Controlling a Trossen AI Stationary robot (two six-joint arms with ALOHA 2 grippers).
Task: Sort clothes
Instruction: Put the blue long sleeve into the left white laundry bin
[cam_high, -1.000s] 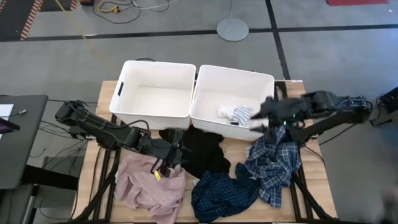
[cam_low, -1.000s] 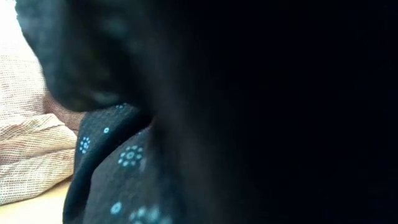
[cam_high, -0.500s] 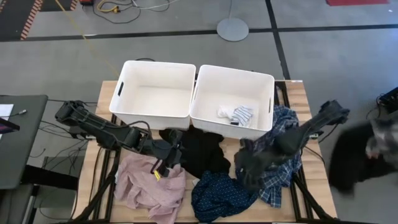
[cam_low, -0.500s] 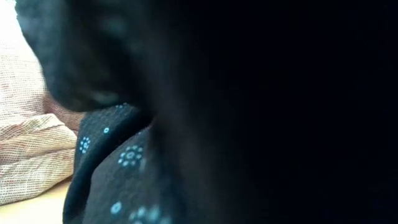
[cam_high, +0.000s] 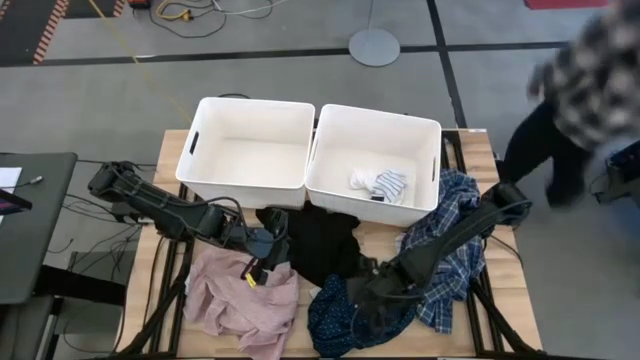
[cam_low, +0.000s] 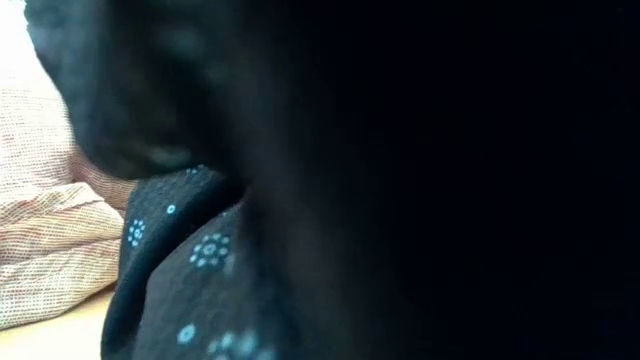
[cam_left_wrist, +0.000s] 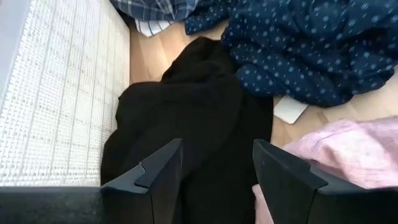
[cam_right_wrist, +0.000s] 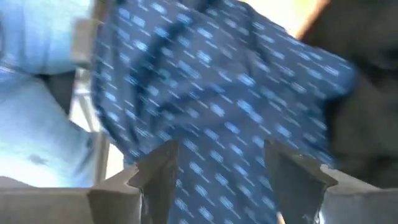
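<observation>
High view: no legible writing; two white bins (cam_high: 255, 160) stand behind the clothes, a person (cam_high: 585, 80) passes at the right, and the right gripper (cam_high: 368, 300) hangs over the navy dotted garment (cam_high: 345, 315). Left wrist view: the left gripper (cam_left_wrist: 217, 171), fingers spread, sits above the black garment (cam_left_wrist: 186, 124) beside the pink garment (cam_left_wrist: 336, 152). Right wrist view: the right gripper's spread fingers (cam_right_wrist: 155, 171) frame the navy fabric, empty.

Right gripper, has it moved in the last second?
Yes. The right gripper has swung away from the right bin toward the table's front edge, and now hangs open over the navy dotted garment.
</observation>
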